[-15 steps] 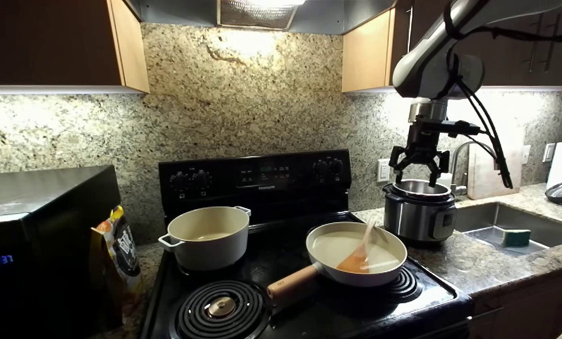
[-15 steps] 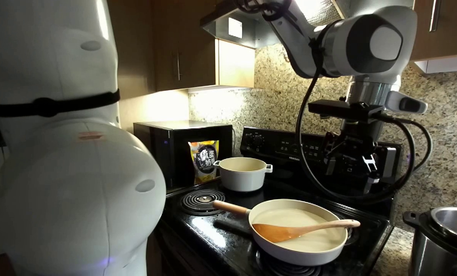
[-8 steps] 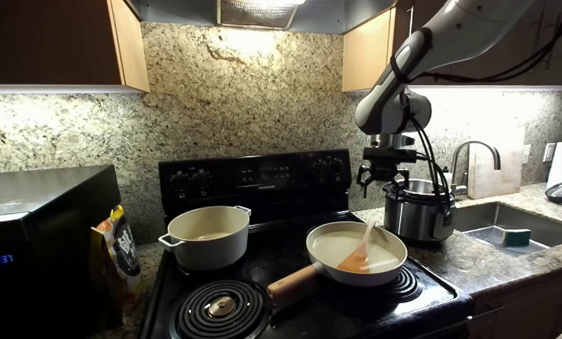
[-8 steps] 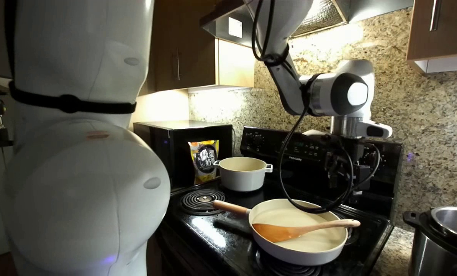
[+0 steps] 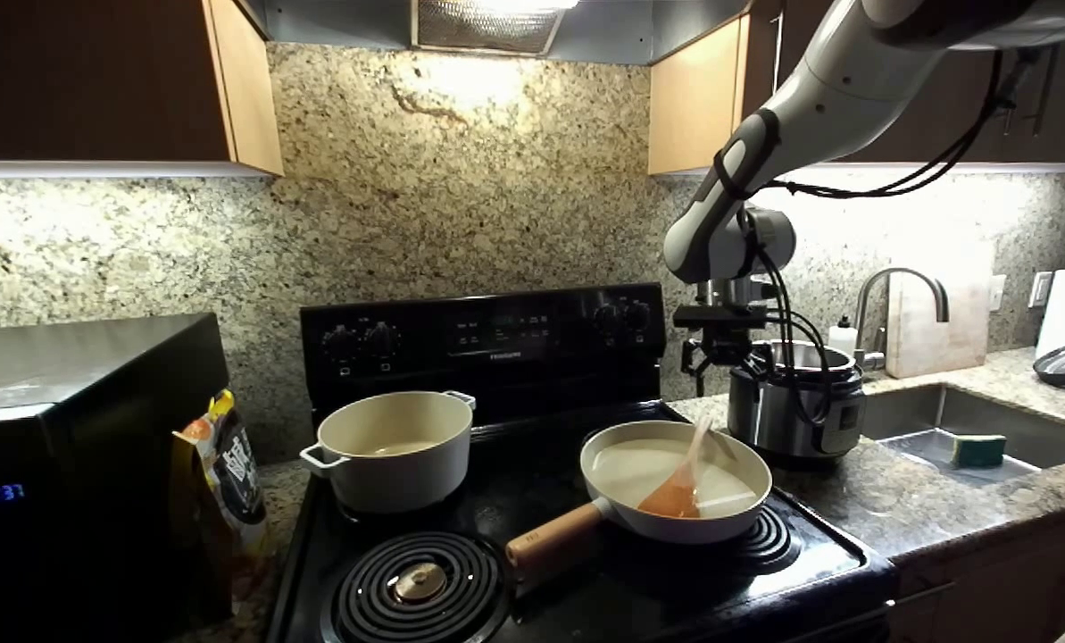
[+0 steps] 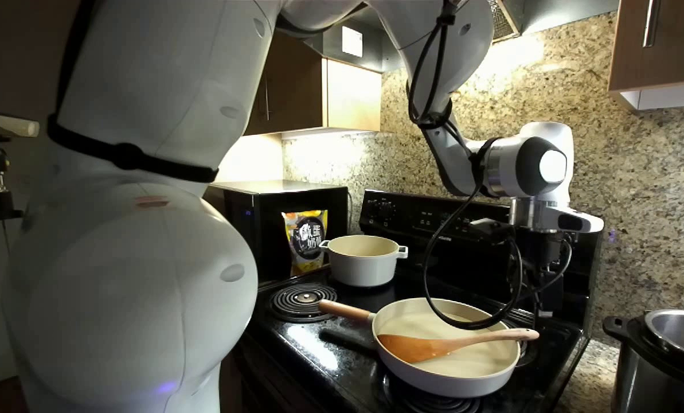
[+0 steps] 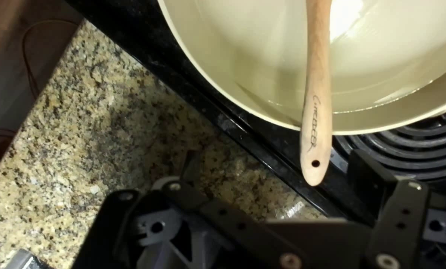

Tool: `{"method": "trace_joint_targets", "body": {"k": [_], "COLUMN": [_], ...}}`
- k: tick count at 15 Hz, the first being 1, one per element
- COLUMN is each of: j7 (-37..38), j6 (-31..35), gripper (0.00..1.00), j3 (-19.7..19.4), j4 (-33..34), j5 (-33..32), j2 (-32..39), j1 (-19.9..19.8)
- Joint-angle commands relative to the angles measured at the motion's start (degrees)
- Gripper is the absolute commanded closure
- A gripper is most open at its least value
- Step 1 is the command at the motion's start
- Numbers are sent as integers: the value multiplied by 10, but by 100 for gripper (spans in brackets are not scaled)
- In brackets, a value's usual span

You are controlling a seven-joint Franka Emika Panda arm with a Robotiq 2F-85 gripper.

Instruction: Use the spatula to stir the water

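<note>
Against speckled backsplash (image 5: 496, 223), hovers with pincer (image 7: 278, 166) spread, empty, near spatula (image 6: 450, 345), propped with blade (image 6: 407, 348) in water (image 5: 626, 473) and handle (image 7: 317, 93) across rim of pan (image 6: 433, 383), presumably to keep its end dry and graspable.

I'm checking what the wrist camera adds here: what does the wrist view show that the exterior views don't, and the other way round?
Only the wrist view: dark lettering on the handle of the spatula.

Only the exterior views: the spatula's blade inside the pan, the pan's wooden handle, the two-handled pot and the bag.

Both: the pan, the water in it, and the spatula's handle lying over the pan's rim, its end sticking out.
</note>
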Motion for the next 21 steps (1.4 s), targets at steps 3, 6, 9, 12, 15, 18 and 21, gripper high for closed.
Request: {"method": "trace_joint_targets", "body": {"k": [3, 6, 9, 12, 15, 18, 21], "j7": [21, 29, 38, 38, 28, 18, 16], "j6": [-50, -23, -1, 27, 40, 46, 35], "gripper": [0, 0, 0, 0, 0, 0, 0], "j3": [3, 1, -3, -4, 0, 1, -3], "j4": [43, 44, 52, 48, 49, 49, 53], "j5": [14, 19, 13, 10, 11, 11, 0], "j2": [40, 45, 57, 62, 73, 78, 84], "j1": [11, 15, 16, 18, 18, 18, 22]}}
